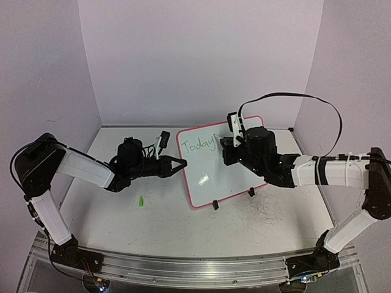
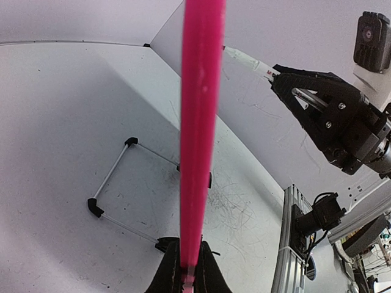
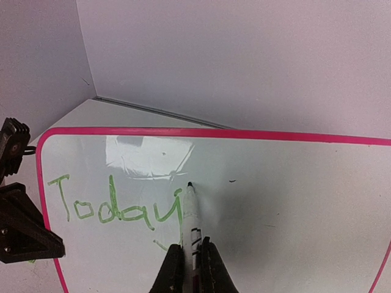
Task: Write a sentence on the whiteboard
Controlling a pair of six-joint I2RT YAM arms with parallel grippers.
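Note:
The whiteboard [image 1: 227, 176], white with a pink rim and black clip feet, stands tilted at the table's middle. Green writing [image 1: 198, 145] on its upper left reads "Today" [image 3: 116, 209]; no further words show. My right gripper [image 1: 234, 137] is shut on a white marker [image 3: 192, 221], whose dark tip sits at the board just right of the top of the "y". My left gripper [image 1: 181, 163] is shut on the board's left rim, seen edge-on as a pink bar [image 2: 200, 122] between its fingers [image 2: 211, 274].
A small green cap [image 1: 141, 200] lies on the scribbled grey tabletop left of the board. The left arm's black and white wrist camera sits behind the left gripper. White walls close in the back and sides. The board's wire stand [image 2: 111, 176] rests on the table.

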